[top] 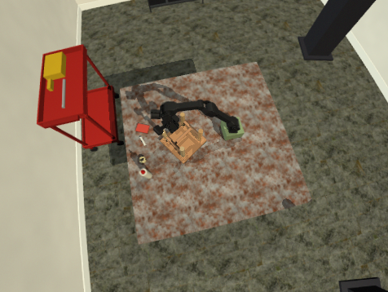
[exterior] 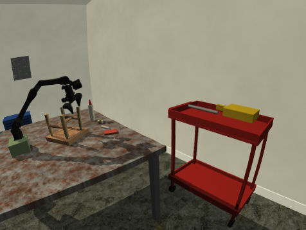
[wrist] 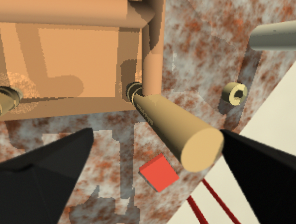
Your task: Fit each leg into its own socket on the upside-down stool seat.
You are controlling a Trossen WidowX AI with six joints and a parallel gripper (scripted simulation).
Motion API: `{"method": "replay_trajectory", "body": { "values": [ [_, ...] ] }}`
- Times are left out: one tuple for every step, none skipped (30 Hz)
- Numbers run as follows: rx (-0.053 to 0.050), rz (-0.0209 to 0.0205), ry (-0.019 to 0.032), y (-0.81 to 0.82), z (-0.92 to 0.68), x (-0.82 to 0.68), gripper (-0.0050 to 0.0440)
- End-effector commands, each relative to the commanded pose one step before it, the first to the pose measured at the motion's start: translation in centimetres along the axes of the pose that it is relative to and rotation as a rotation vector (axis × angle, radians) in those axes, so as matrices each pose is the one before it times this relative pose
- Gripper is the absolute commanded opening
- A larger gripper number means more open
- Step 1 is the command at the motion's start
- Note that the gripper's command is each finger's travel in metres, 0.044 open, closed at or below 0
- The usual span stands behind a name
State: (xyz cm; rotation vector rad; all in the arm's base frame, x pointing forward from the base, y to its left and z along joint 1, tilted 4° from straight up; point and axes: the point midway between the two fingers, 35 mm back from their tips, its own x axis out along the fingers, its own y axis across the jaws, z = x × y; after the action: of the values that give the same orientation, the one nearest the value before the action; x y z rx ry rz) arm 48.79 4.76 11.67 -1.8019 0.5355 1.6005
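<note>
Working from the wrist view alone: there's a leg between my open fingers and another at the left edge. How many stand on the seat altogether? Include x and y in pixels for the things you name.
Observer: Four legs [top: 200, 134] [exterior: 64, 126] [wrist: 175, 132], all pointing up from the seat [top: 193, 149] [exterior: 72, 139] [wrist: 80, 55].
Operator: What's the pale cylinder cut off at my upper right?
Observer: An upright bottle [top: 146, 174] [exterior: 91, 113] [wrist: 275, 36] with a red pointed tip.
Operator: And the red bars at the bottom?
Observer: A cart [top: 73, 108] [exterior: 225, 132] [wrist: 197, 210], carrying a yellow box [top: 54, 67] [exterior: 241, 113] and grey rod [top: 63, 94] [exterior: 203, 109].
</note>
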Motion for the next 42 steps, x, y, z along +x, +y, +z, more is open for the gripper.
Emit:
{"method": "replay_trajectory", "body": {
  "values": [
    [0.0069,0.0189,-0.00798,0.807,-0.111,0.297,0.044],
    [0.0,0.0,0.0,0.032,0.0,-0.009,0.044],
    [0.0,0.0,0.0,0.032,0.0,-0.009,0.044],
    [0.0,0.0,0.0,0.032,0.0,-0.009,0.044],
    [0.0,0.0,0.0,0.032,0.0,-0.009,0.044],
    [0.0,0.0,0.0,0.032,0.0,-0.009,0.044],
    [0.0,0.0,0.0,0.032,0.0,-0.009,0.044],
    [0.0,0.0,0.0,0.032,0.0,-0.009,0.044],
    [0.0,0.0,0.0,0.032,0.0,-0.009,0.044],
    [0.0,0.0,0.0,0.032,0.0,-0.009,0.044],
    [0.0,0.0,0.0,0.032,0.0,-0.009,0.044],
    [0.0,0.0,0.0,0.032,0.0,-0.009,0.044],
    [0.0,0.0,0.0,0.0,0.0,0.0,0.044],
    [0.0,0.0,0.0,0.0,0.0,0.0,0.044],
    [0.0,0.0,0.0,0.032,0.0,-0.009,0.044],
    [0.0,0.0,0.0,0.032,0.0,-0.009,0.044],
    [0.0,0.0,0.0,0.032,0.0,-0.009,0.044],
    [0.0,0.0,0.0,0.014,0.0,-0.004,0.044],
    [0.0,0.0,0.0,0.0,0.0,0.0,0.044],
    [0.0,0.0,0.0,0.0,0.0,0.0,0.044],
    [0.0,0.0,0.0,0.0,0.0,0.0,0.044],
    [0.0,0.0,0.0,0.0,0.0,0.0,0.044],
    [0.0,0.0,0.0,0.0,0.0,0.0,0.044],
    [0.0,0.0,0.0,0.0,0.0,0.0,0.044],
    [0.0,0.0,0.0,0.0,0.0,0.0,0.044],
    [0.0,0.0,0.0,0.0,0.0,0.0,0.044],
    [0.0,0.0,0.0,0.0,0.0,0.0,0.044],
    [0.0,0.0,0.0,0.0,0.0,0.0,0.044],
    [0.0,0.0,0.0,0.0,0.0,0.0,0.044],
    [0.0,0.0,0.0,0.0,0.0,0.0,0.044],
    [0.0,0.0,0.0,0.0,0.0,0.0,0.044],
    [0.0,0.0,0.0,0.0,0.0,0.0,0.044],
    [0.0,0.0,0.0,0.0,0.0,0.0,0.044],
    [0.0,0.0,0.0,0.0,0.0,0.0,0.044],
    [0.0,0.0,0.0,0.0,0.0,0.0,0.044],
    [0.0,0.0,0.0,0.0,0.0,0.0,0.044],
    [0.0,0.0,0.0,0.0,0.0,0.0,0.044],
    [0.0,0.0,0.0,0.0,0.0,0.0,0.044],
    [0.0,0.0,0.0,0.0,0.0,0.0,0.044],
    [0.0,0.0,0.0,0.0,0.0,0.0,0.044],
    [0.0,0.0,0.0,0.0,0.0,0.0,0.044],
    [0.0,0.0,0.0,0.0,0.0,0.0,0.044]
  ]
}}
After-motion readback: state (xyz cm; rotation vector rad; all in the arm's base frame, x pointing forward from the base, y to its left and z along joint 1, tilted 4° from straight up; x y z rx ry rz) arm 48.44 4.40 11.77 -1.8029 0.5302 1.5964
